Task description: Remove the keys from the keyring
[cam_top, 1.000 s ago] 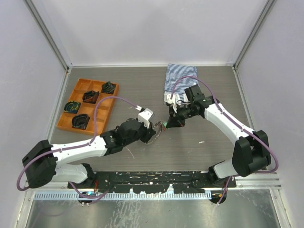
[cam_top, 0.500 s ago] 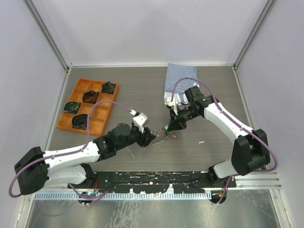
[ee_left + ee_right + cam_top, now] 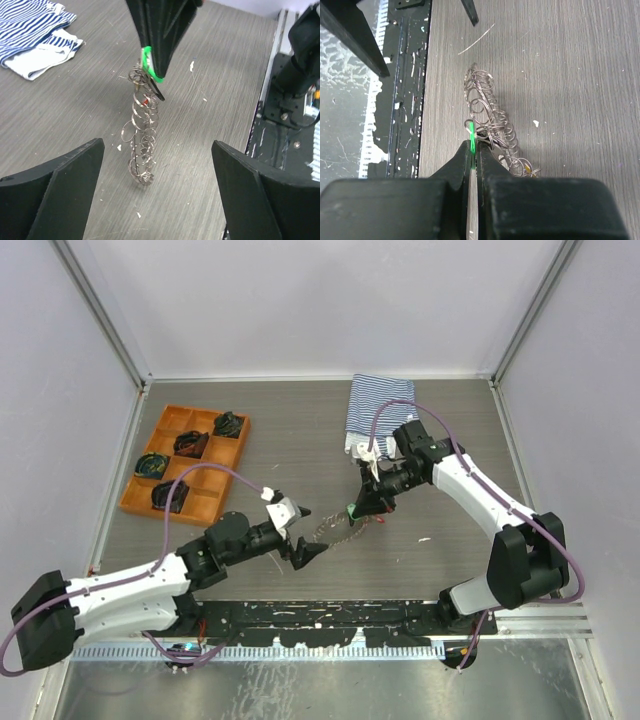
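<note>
Orange tray [image 3: 205, 412] with dark bundles sits at 10 o'clock on the table, untouched. Left gripper [image 3: 308, 532]: jaws spread wide, nothing held, pointing toward 2 o'clock at the keyring [image 3: 141, 150], fingers flanking it but clear of it. The keyring's chain of wire loops sits near table centre. It runs from the right gripper [image 3: 358, 508] down toward 8 o'clock, and its lower end hangs above the table. Right gripper: pinched tight on the green key [image 3: 148, 62] at the chain's top end. A red key [image 3: 145, 101] sits among the loops just below. Striped cloth [image 3: 380, 400] lies at 12 o'clock from it. No loose key visible anywhere, so I judge none are off yet and the whole job is left.
</note>
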